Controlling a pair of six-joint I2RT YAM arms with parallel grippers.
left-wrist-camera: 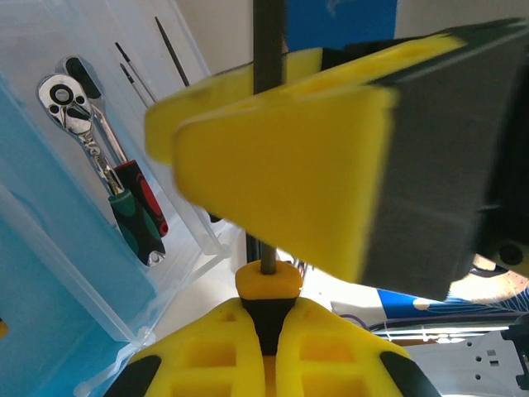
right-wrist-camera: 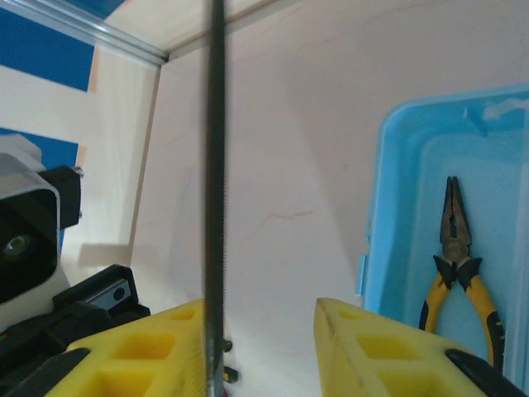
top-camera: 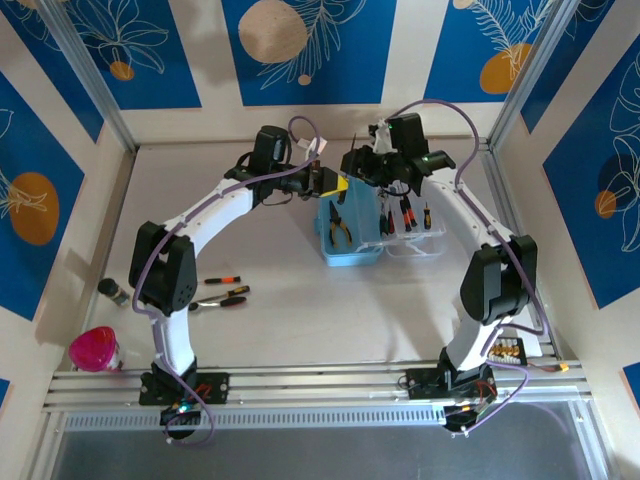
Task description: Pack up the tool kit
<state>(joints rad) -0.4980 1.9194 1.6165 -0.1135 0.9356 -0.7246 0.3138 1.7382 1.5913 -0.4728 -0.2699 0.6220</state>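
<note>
The tool kit case lies open mid-table, with its light-blue base [top-camera: 349, 240] on the left and its clear lid [top-camera: 415, 238] on the right. Yellow-handled pliers [right-wrist-camera: 459, 266] rest in the base. A ratchet wrench [left-wrist-camera: 97, 161] with a green and black grip sits in the lid. My left gripper [left-wrist-camera: 264, 313] is shut on a tool's black handle with an orange collar [left-wrist-camera: 268, 281], and its grey shaft [left-wrist-camera: 266, 41] points up. My right gripper [right-wrist-camera: 260, 313] is open. The dark shaft [right-wrist-camera: 215, 165] runs against its left finger. Both grippers [top-camera: 345, 175] meet above the case's far edge.
Two small screwdrivers [top-camera: 222, 280] [top-camera: 237, 291] and a red-handled tool [top-camera: 218, 303] lie on the table to the left. A pink cup [top-camera: 96, 349] and a small dark object [top-camera: 113, 290] stand near the left wall. Tools with thin shafts lie in the lid.
</note>
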